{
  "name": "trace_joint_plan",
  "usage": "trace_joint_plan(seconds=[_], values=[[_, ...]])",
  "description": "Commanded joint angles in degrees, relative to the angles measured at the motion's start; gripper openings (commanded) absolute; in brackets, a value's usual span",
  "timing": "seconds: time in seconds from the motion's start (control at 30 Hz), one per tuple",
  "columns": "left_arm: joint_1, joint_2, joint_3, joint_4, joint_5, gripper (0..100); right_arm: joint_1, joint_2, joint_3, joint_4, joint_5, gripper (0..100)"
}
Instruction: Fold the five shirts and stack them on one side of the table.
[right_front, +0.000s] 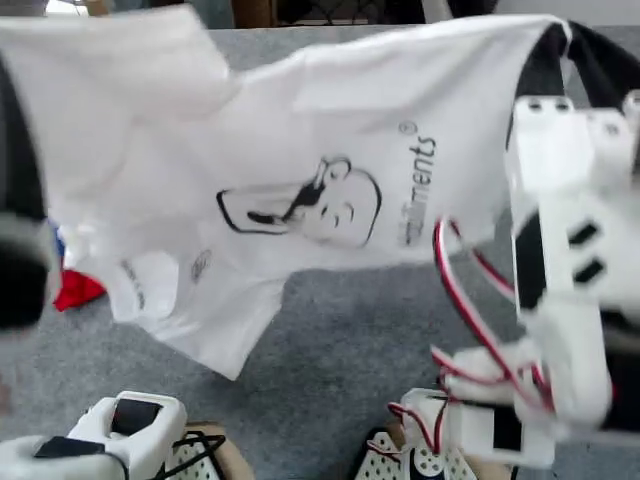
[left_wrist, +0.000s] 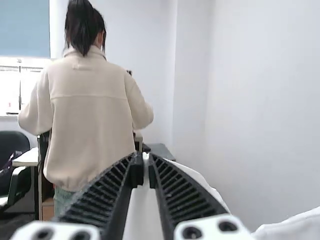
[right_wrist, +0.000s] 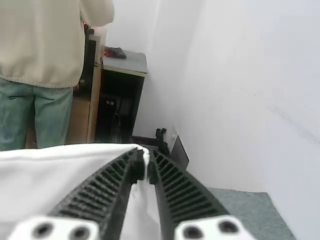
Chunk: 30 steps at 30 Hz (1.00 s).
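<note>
In the high view a white shirt (right_front: 300, 170) with a black line drawing on its front is stretched wide in the air above the grey table (right_front: 350, 330), its upper edge pulled taut between the far corners and one loose part sagging toward the near side; whether that part touches the table cannot be told. The white right arm (right_front: 560, 260) rises along the right side up to the shirt's corner, with red and white wires (right_front: 460, 290) looping beside it. A dark, blurred arm (right_front: 20, 240) stands at the left edge by the shirt's other corner. A red cloth (right_front: 76, 290) lies on the table at the left, partly hidden behind the shirt. In the left wrist view the left hand (left_wrist: 145, 170) has its ribbed black fingers (left_wrist: 112, 187) pressed together at the tips on a fold of the shirt (left_wrist: 142, 212), whose white cloth fills the gap between them. In the right wrist view the right hand (right_wrist: 147, 167) is likewise clamped at the tips on the shirt (right_wrist: 50, 180), which spreads away from it as a flat white sheet, and a corner of the table (right_wrist: 245, 207) lies below against a white wall (right_wrist: 250, 75).
</note>
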Motion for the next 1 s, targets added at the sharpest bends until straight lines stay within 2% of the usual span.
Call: trace_joint_plan(seconds=[0.0, 0.2, 0.57, 0.8, 0.97], values=[[0.48, 0.18, -6.29, 2.99, -0.35, 3, 0.70, -5.93, 6.02, -0.26, -0.09, 1.6], [0.57, -3.34, -9.63, 5.10, -0.26, 3, 0.79, -13.23, 11.03, -3.52, -0.09, 1.6], [0.66, -10.29, 4.70, 3.16, 1.41, 3, 0.88, -15.52, 11.47, -7.47, -0.35, 1.6], [0.75, -10.90, 16.84, -0.09, 1.41, 3, 0.88, -12.35, 18.59, -17.41, -0.09, 1.6], [0.75, -10.99, 17.71, -0.88, 1.32, 3, 0.88, -11.74, 19.56, -20.13, -0.09, 1.6]])
